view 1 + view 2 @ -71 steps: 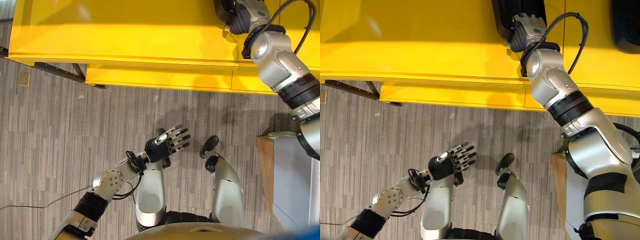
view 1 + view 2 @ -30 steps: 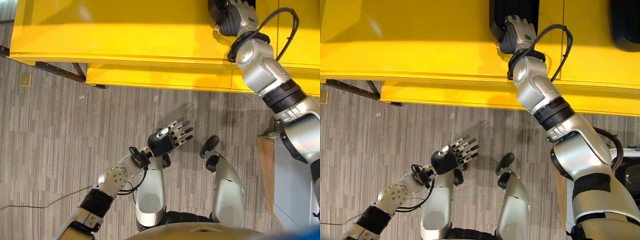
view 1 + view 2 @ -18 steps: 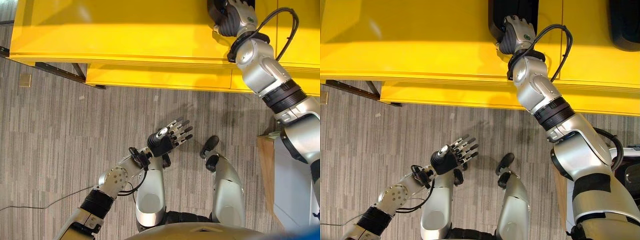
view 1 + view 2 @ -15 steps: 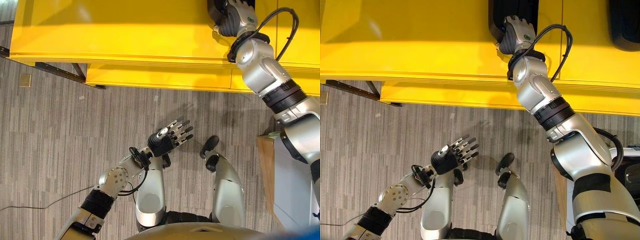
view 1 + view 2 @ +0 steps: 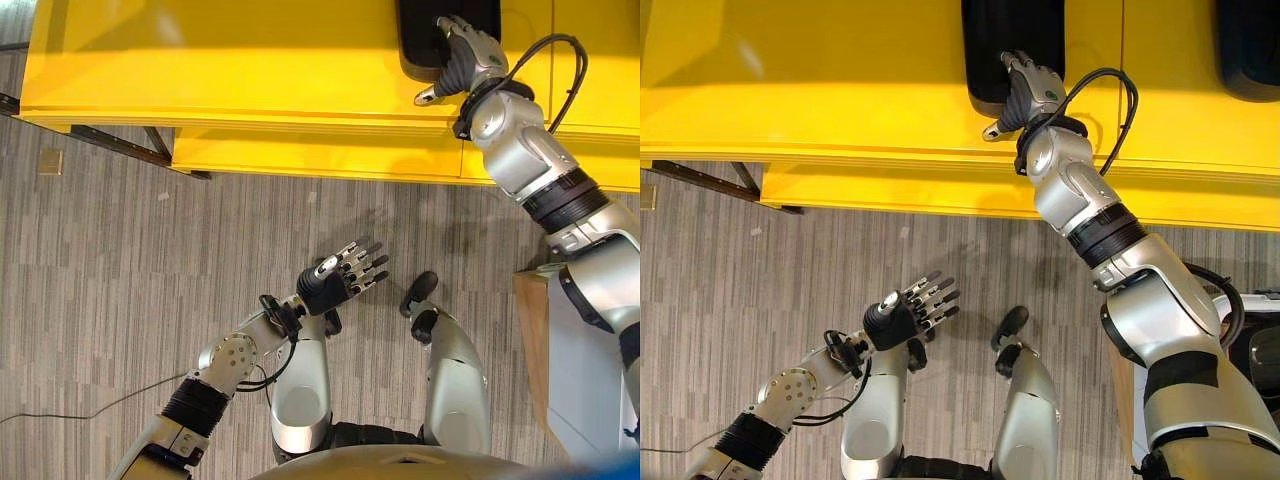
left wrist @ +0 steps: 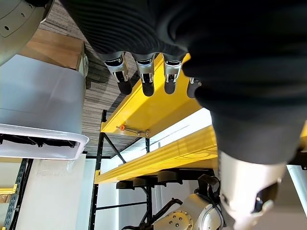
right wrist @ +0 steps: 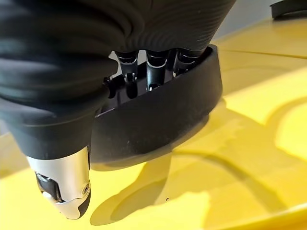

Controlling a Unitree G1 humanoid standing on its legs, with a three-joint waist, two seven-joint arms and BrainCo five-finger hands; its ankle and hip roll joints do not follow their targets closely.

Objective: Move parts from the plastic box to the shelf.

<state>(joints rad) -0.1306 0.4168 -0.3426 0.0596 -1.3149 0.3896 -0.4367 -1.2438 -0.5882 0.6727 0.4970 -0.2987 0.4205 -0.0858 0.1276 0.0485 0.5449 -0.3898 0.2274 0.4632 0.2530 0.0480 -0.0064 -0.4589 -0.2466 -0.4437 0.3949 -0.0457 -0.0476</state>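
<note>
Left hand (image 5: 345, 277) hovers low in the centre of the left eye view, above the grey striped carpet floor (image 5: 120, 260), its silver dark-tipped fingers (image 6: 144, 76) spread straight and holding nothing. At the right edge of that view, lower down, a translucent white plastic box (image 5: 585, 360) sits on a light wooden stand (image 5: 530, 320); its contents cannot be made out. Farther off, across the whole upper part of the frame, runs the bright yellow metal shelf (image 5: 230, 60), with a lower yellow level (image 5: 310, 155) showing beneath its front edge. At the upper right of the frame the right hand (image 5: 462, 55) rests on a black, rounded, glossy plastic part (image 5: 1012, 45) that lies flat on the yellow shelf surface. In the right wrist view the fingers (image 7: 154, 67) reach over the raised rim of the part and into it, touching its inner side, while the thumb (image 7: 64, 187) sticks out free, clear of the part and above the shelf; whether the fingers are curled round the rim cannot be told. Another black part (image 5: 1248, 45) lies on the shelf at the upper right corner of the right eye view.
</note>
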